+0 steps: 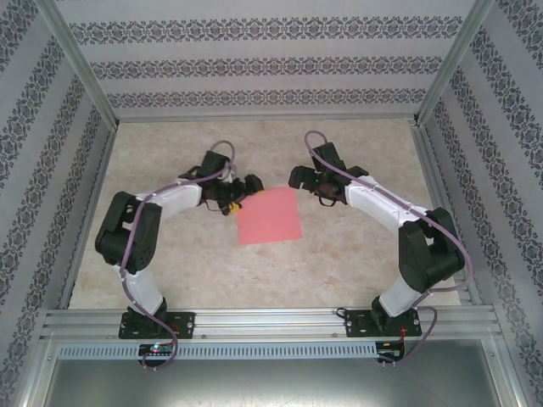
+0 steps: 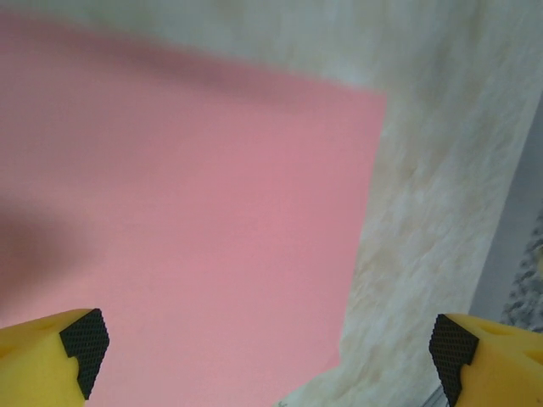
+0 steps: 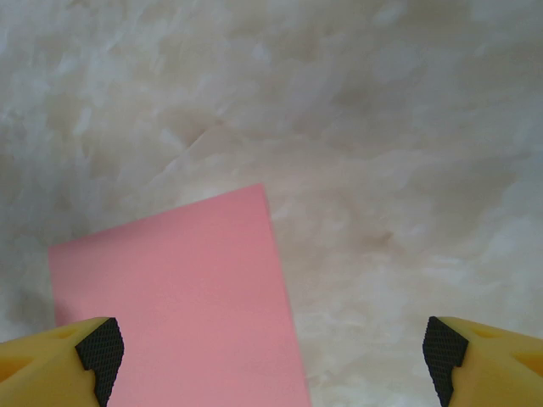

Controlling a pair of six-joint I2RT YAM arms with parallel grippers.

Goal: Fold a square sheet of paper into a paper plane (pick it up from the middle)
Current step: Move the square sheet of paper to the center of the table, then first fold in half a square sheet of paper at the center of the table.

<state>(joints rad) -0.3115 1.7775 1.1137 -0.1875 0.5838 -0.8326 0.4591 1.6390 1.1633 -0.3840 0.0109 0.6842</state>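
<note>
Nearest overhead, the arm bases [image 1: 157, 323]; beyond them the square sheet of paper [image 1: 270, 216] lies flat on the table [image 1: 339, 254]. Left gripper [image 2: 270, 348]: jaws spread wide, holding nothing, above the sheet. Right gripper [image 3: 271, 352]: likewise spread and empty, over the sheet's edge.

The paper [image 2: 187, 220] in front of the fingers [image 2: 34, 360] is plain pink. The fingers are yellow with black dotted pads [image 2: 85, 343]. The table [image 2: 424, 170] beside them is cream and cloudy.
</note>
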